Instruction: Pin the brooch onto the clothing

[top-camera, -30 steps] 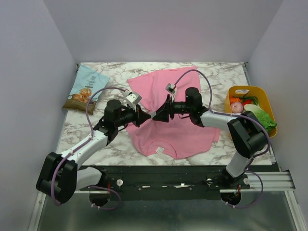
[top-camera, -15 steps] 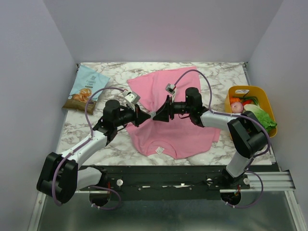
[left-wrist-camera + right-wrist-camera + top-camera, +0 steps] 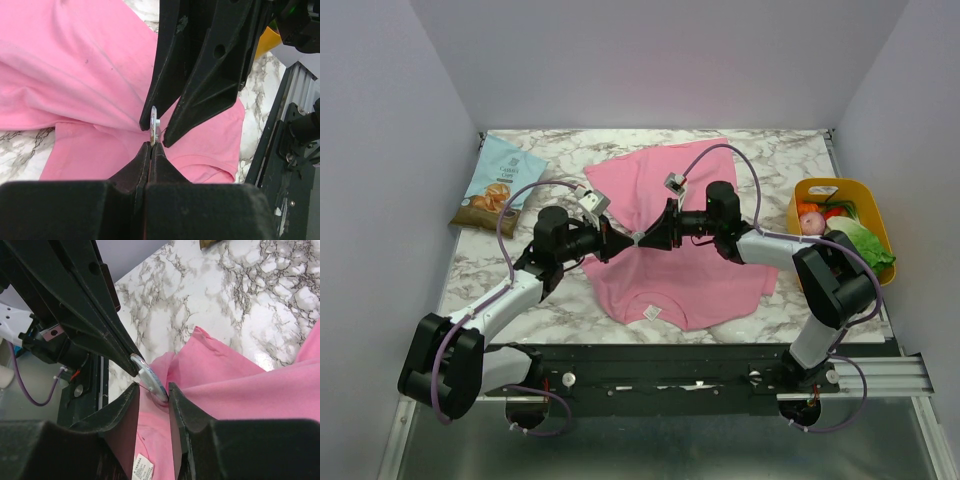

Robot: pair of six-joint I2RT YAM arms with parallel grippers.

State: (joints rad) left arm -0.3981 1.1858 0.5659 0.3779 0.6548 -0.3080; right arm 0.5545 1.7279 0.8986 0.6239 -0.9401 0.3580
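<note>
My left hand (image 3: 151, 150) is clamped tight, its two fingers pressed flat together, and it pinches the brooch (image 3: 154, 119) right at their tips. The little silvery disc stands edge-on above my fingertips, sticking out past them. My right hand (image 3: 153, 389) meets it head-on, tip to tip, with its fingers parted and one on each side of the disc. From my right wrist I see the brooch slanting across the gap between those fingers. I cannot tell whether either finger actually touches it.

Both hands hang above the pink T-shirt (image 3: 690, 270), over its left part as seen from overhead, so the brooch is in the air and not on the fabric. The shirt lies spread and rumpled on the marble counter (image 3: 560, 310), with folds running under my hands. Its small white label (image 3: 652, 312) shows at the neckline near the front edge.

A blue snack bag (image 3: 500, 185) lies at the far left of the counter, well apart from the shirt. A yellow basket (image 3: 840, 183) of vegetables sits at the right edge.
</note>
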